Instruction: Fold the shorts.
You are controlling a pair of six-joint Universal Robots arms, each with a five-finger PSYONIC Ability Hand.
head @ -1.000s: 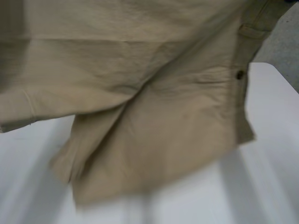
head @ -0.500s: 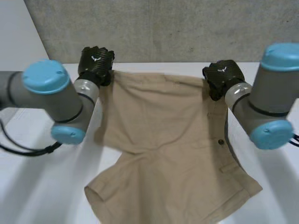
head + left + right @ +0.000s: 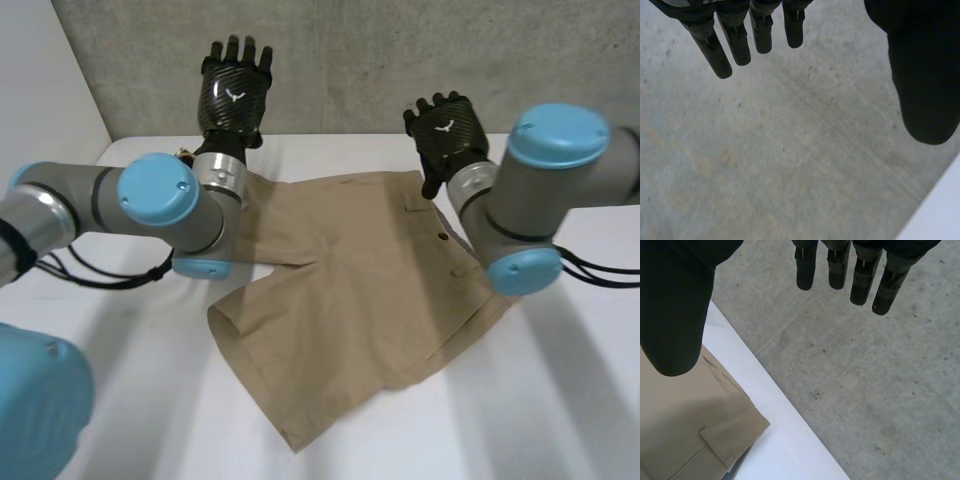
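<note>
And they've let go! The left hand (image 3: pixel 235 92) is up over the far edge of the table (image 3: pixel 570 400), fingers (image 3: pixel 715 50) straight and fanned, thumb wide, nothing in it. Half a second back it was pinching a far corner of the shorts (image 3: pixel 350 290). Same for the right hand (image 3: pixel 447 128): raised just past the far edge, fingers (image 3: pixel 882 287) straight and apart, empty, and the corner it held now lies flat on the table under its thumb.

So the cloth has been laid down, and I'd call this the end of the spreading move rather than a fold; the folding itself looks yet to come.

The shorts are tan and lie flat across the middle of the table. One straight side runs along the far edge between the two hands, and the belt-loop and button side slants under the right arm. The hem reaches toward the near edge, with a soft crease through the middle. The left arm's elbow covers the far left corner.
</note>
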